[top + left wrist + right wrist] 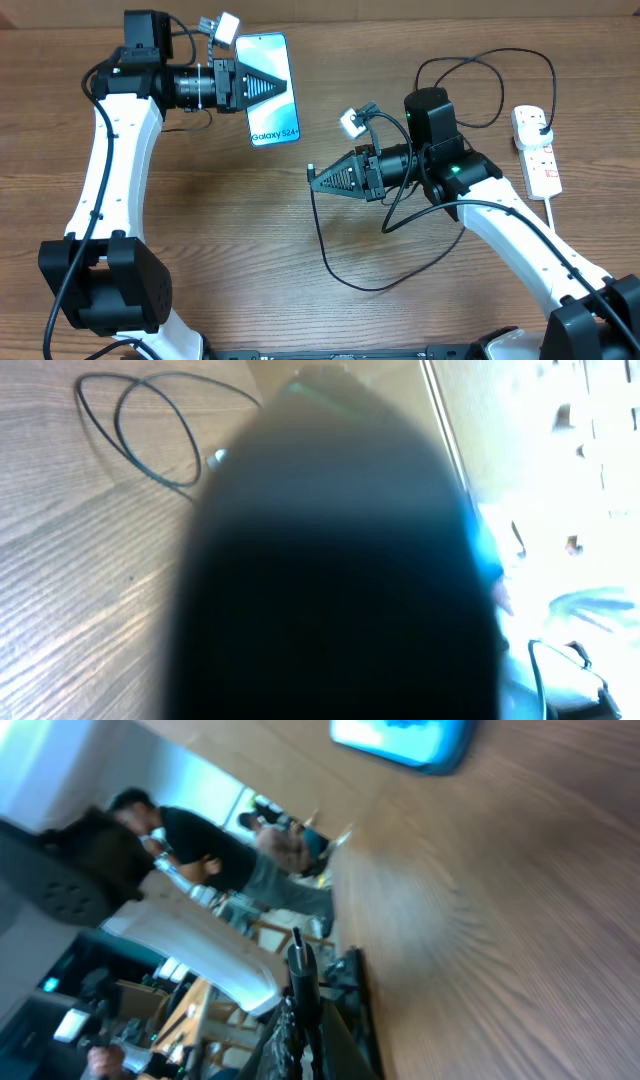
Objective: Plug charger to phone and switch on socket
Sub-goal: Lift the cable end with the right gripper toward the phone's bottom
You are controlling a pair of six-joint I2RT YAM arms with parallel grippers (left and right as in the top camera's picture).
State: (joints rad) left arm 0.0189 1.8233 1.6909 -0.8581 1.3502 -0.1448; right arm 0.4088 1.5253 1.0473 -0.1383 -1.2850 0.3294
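Note:
My left gripper (pixel 272 88) is shut on the phone (pixel 268 125), whose light-blue screen with "Galaxy" text faces up at the back left. In the left wrist view the phone (pixel 330 560) is a dark blur filling the middle of the frame. My right gripper (pixel 316 178) is shut on the connector end of the charger (pixel 330 262), pointing left, right of and below the phone. In the right wrist view the thin black tip (pixel 297 955) sticks out between the fingers, with the phone (pixel 400 738) far ahead. The black cable runs in loops to the socket (pixel 541 165) at the right, where its plug head (pixel 537 122) sits.
The socket's thick white cord (pixel 553 212) runs toward the front right. Cable loops (pixel 485 92) lie behind my right arm and show in the left wrist view (pixel 150 430). People and furniture show beyond the table in the right wrist view.

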